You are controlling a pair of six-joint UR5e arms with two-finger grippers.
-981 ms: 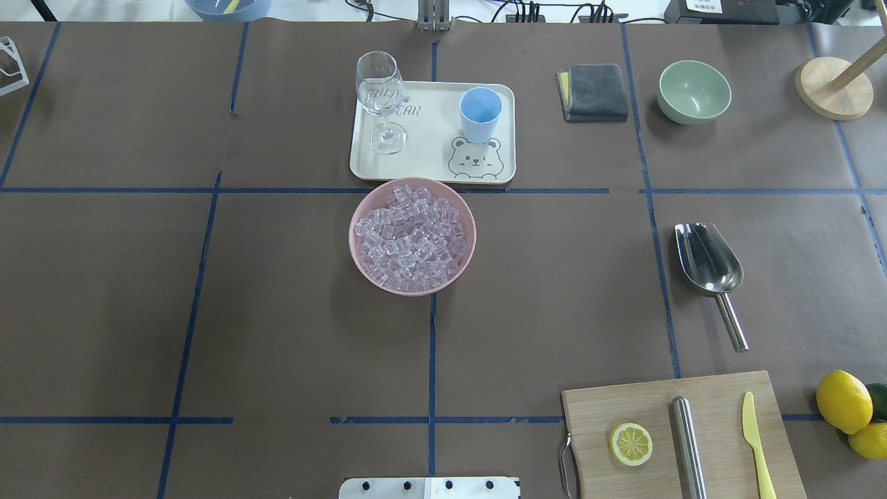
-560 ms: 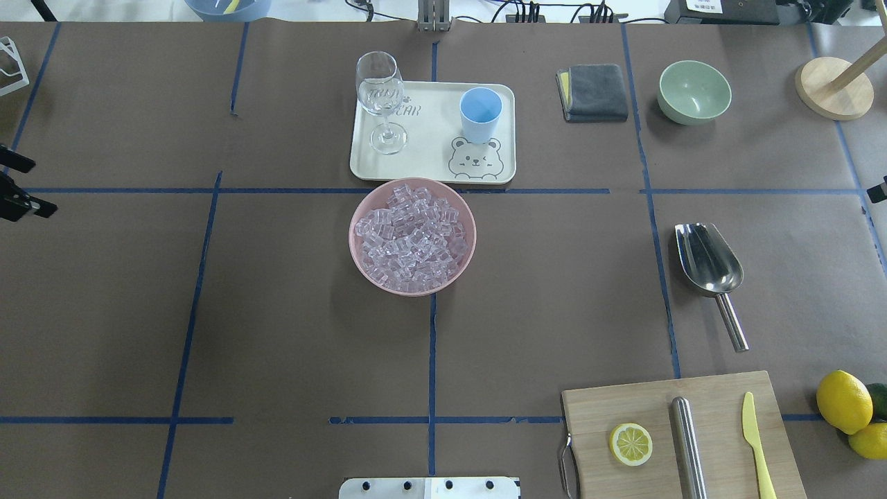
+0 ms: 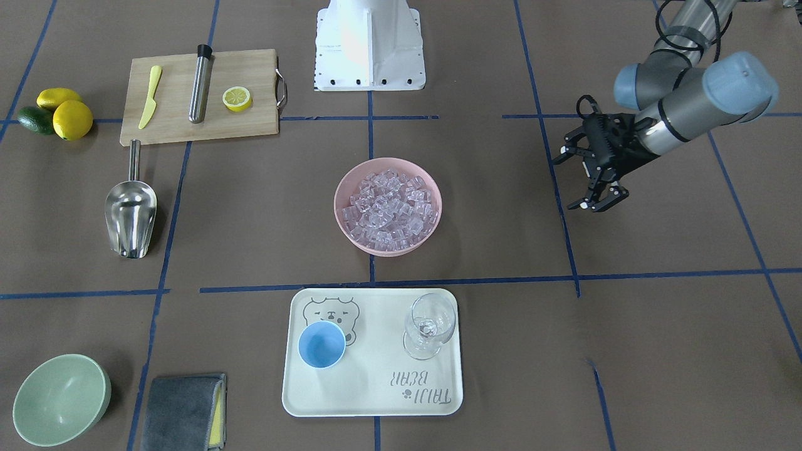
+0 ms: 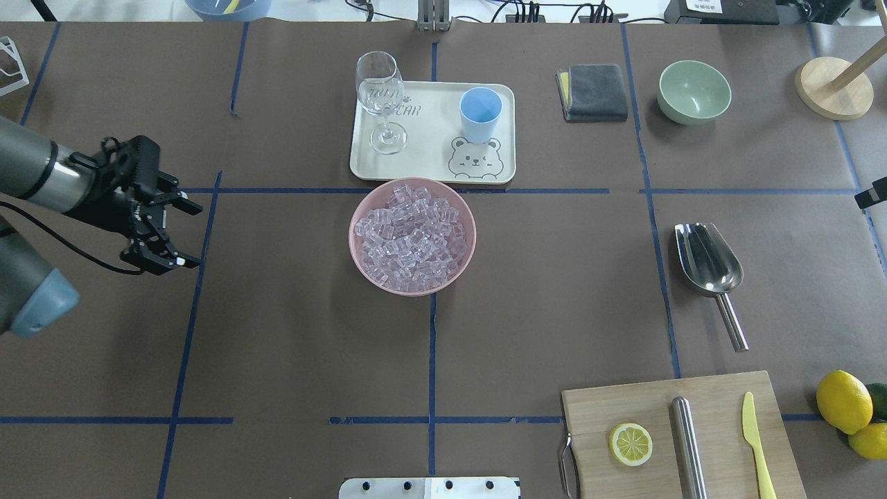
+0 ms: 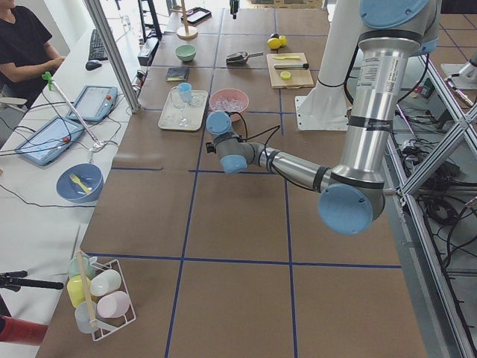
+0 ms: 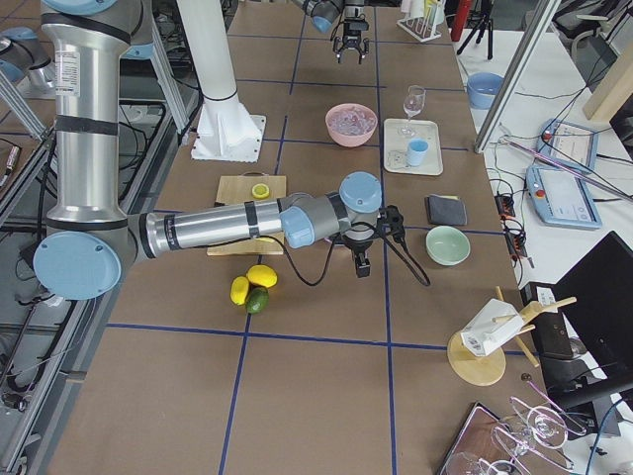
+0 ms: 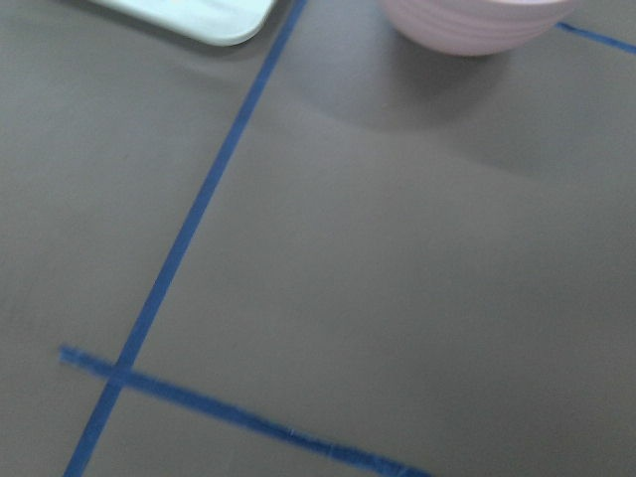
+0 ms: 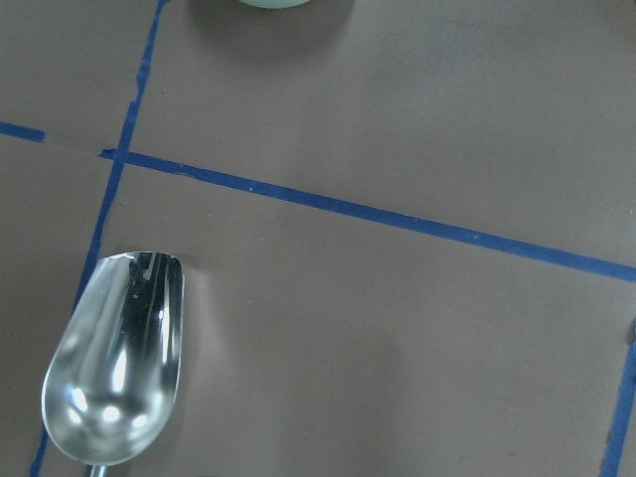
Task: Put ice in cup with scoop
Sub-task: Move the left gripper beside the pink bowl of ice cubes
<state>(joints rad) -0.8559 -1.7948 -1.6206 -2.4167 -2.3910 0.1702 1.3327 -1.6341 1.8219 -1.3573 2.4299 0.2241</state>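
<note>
The ice (image 4: 412,235) fills a pink bowl (image 4: 360,267) at the table's middle. The light-blue cup (image 4: 480,114) stands upright on a cream tray (image 4: 429,156) just behind the bowl. The steel scoop (image 4: 708,260) lies flat on the table at the right, handle toward me; its trough also shows in the right wrist view (image 8: 119,368). My left gripper (image 4: 197,234) is open and empty, left of the bowl and well apart from it. My right gripper (image 6: 362,265) hovers right of the scoop; only a sliver shows at the overhead edge, but it is open and empty.
A wine glass (image 4: 380,97) stands on the tray's left. A grey cloth (image 4: 594,91), green bowl (image 4: 694,90) and wooden stand (image 4: 833,86) sit back right. A cutting board (image 4: 624,402) with lemon half, steel tube (image 4: 688,443) and yellow knife lies front right, lemons (image 4: 843,400) beside it.
My left arm has come in from the left edge toward the bowl, gripper open. A sliver of the right gripper has appeared at the right edge. Objects have not moved.
</note>
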